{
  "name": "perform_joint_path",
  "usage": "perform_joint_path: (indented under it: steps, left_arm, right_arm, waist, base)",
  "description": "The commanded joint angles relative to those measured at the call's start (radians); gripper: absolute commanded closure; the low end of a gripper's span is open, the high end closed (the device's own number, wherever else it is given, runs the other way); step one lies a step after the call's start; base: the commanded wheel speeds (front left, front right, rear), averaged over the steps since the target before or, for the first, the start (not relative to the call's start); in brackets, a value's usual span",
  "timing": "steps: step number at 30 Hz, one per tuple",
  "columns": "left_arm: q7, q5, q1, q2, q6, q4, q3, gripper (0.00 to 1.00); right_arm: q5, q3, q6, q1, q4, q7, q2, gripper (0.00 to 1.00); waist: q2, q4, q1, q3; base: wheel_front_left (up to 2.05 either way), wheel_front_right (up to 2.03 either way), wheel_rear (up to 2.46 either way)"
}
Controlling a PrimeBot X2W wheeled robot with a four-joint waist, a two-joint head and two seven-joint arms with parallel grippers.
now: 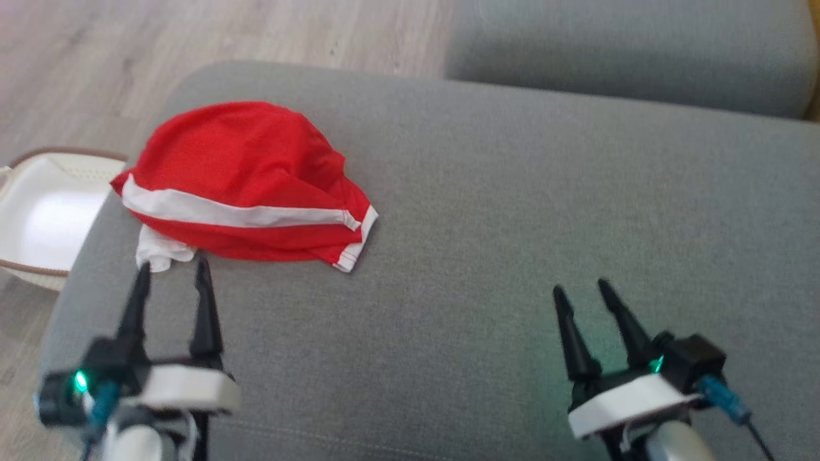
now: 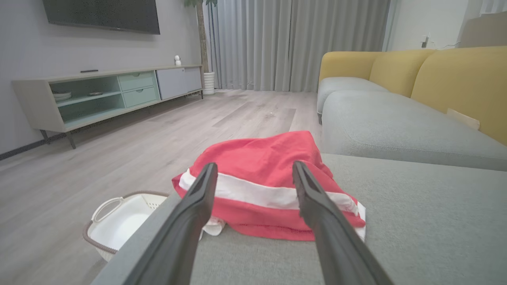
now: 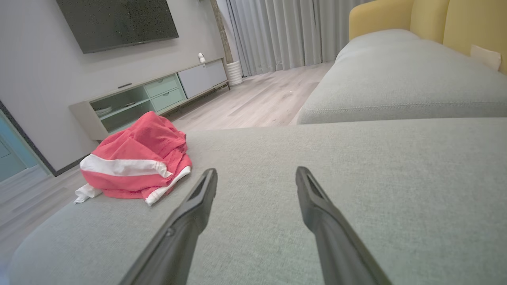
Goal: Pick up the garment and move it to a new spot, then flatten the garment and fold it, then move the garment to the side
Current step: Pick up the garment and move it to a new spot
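A crumpled red garment point(image 1: 246, 182) with a white stripe lies heaped at the grey sofa cushion's point(image 1: 512, 224) far left corner, the left gripper point(image 1: 173, 264) and right gripper point(image 1: 580, 287) both spread wide, empty.

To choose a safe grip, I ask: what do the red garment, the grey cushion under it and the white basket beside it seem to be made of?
Red garment: thin, matte knit fabric, possibly synthetic; it lies in soft creases.
Grey cushion: matte woven upholstery cloth with fine visible grain.
White basket: likely hard plastic; smooth shiny inside, perforated wall, brown woven-looking rim.
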Motion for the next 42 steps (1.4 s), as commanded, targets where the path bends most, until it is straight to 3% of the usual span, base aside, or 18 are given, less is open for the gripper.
perform_joint_path:
  steps: [1,8,12,18,25,37,38,39,42]
  left_arm:
    - [-0.012,0.01,-0.088,0.033,-0.013,-0.019,0.051,0.0]
    - [-0.012,0.017,-0.227,0.121,-0.074,0.061,0.086,0.0]
    - [-0.012,0.006,-0.34,0.18,-0.122,0.177,0.098,0.0]
    - [0.042,-0.03,-0.511,0.251,-0.193,0.394,0.012,0.0]
    - [0.084,-0.131,-0.638,0.319,-0.203,0.522,-0.225,0.0]
    - [0.077,-0.157,-0.77,0.341,-0.203,0.738,-0.295,0.0]
    - [0.077,-0.16,-0.773,0.342,-0.203,0.751,-0.305,0.44]
    - [0.069,-0.164,-0.775,0.344,-0.203,0.767,-0.332,1.0]
    - [0.044,-0.178,-0.778,0.348,-0.203,0.778,-0.353,1.0]
  right_arm:
    - [-0.014,0.005,-0.001,-0.065,-0.048,-0.011,-0.007,0.0]
    - [-0.048,-0.06,-0.001,-0.091,-0.09,-0.011,-0.007,0.0]
    - [-0.079,-0.095,-0.001,-0.105,-0.108,-0.011,-0.007,0.0]
    - [-0.107,-0.127,-0.001,-0.129,-0.12,-0.01,-0.007,0.0]
    - [-0.103,-0.115,-0.001,-0.141,-0.116,-0.01,-0.007,0.0]
    - [-0.087,-0.093,-0.001,-0.161,-0.107,-0.011,-0.007,0.0]
    - [-0.086,-0.092,-0.001,-0.162,-0.106,-0.011,-0.007,0.0]
    - [-0.083,-0.092,-0.001,-0.16,-0.103,-0.011,-0.007,0.0]
    - [-0.078,-0.091,-0.001,-0.154,-0.095,-0.011,-0.007,0.0]
  waist:
    - [0.0,-0.018,0.0,0.039]
    - [0.0,-0.038,0.0,0.127]
    - [0.0,-0.048,0.0,0.183]
    - [0.0,-0.074,0.0,0.246]
    - [0.0,-0.11,0.0,0.277]
    - [0.0,-0.154,0.0,0.304]
    - [0.0,-0.155,0.0,0.303]
    - [0.0,-0.156,0.0,0.296]
    - [0.0,-0.155,0.0,0.278]
  base:
    - [0.0,0.0,0.0]
    - [0.0,0.0,0.0]
    - [0.0,0.0,0.0]
    - [0.0,0.0,0.0]
    - [0.0,0.0,0.0]
    - [0.0,0.0,0.0]
    - [0.0,0.0,0.0]
    - [0.0,0.0,0.0]
    - [0.0,0.0,0.0]
